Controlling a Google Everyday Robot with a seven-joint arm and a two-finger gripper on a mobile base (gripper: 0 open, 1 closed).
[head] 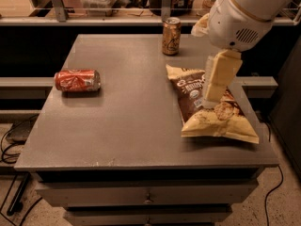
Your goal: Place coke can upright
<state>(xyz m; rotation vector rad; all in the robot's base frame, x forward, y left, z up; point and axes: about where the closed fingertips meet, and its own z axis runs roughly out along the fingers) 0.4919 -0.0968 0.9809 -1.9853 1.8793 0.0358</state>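
The red coke can (77, 80) lies on its side near the left edge of the grey table (131, 126). My gripper (212, 98) hangs from the white arm at the right, above the chip bag, far to the right of the coke can. It holds nothing that I can see.
A brown-and-gold can (171, 36) stands upright at the table's back middle. A yellow-and-brown chip bag (211, 109) lies flat on the right side. A shelf with clutter runs behind the table. Drawers sit below the front edge, cables on the floor at left.
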